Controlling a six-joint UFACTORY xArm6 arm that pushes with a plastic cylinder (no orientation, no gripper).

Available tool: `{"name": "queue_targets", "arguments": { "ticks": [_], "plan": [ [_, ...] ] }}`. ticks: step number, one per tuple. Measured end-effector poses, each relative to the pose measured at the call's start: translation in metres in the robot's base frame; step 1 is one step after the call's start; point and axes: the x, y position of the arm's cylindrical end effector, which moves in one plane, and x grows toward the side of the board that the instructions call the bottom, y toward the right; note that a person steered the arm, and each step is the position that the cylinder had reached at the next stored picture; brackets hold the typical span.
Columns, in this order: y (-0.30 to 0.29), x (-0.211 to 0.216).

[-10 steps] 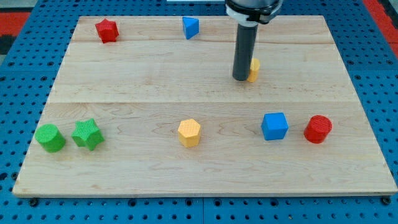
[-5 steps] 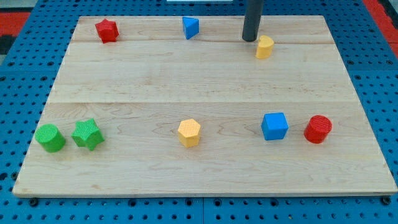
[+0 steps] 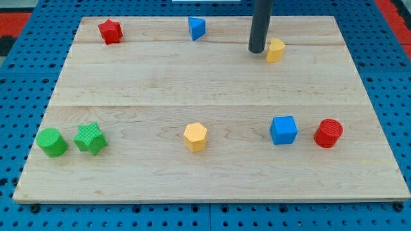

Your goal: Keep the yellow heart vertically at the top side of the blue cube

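The yellow heart (image 3: 275,50) lies near the top of the wooden board (image 3: 128,77), right of centre. The blue cube (image 3: 283,130) sits lower down, almost straight below the heart and slightly to its right. My tip (image 3: 257,50) stands just left of the yellow heart, close to it or touching it. The rod rises out of the view's top.
A red cylinder (image 3: 329,133) stands just right of the blue cube. A yellow hexagon (image 3: 195,136) lies at lower centre. A blue triangle (image 3: 197,28) and a red star (image 3: 110,31) lie along the top. A green cylinder (image 3: 51,142) and green star (image 3: 90,138) sit lower left.
The heart moved up and right between the two earlier frames. Since then my tip has come a little toward the board's lower edge, level with the heart's left side; the heart has barely moved.
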Motion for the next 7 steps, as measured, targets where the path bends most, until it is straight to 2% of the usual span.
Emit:
{"name": "queue_targets", "arguments": {
  "ticks": [1,5,6,7],
  "plan": [
    [0.032,0.030],
    [0.054,-0.046],
    [0.063,-0.049],
    [0.064,-0.032]
  ]
}}
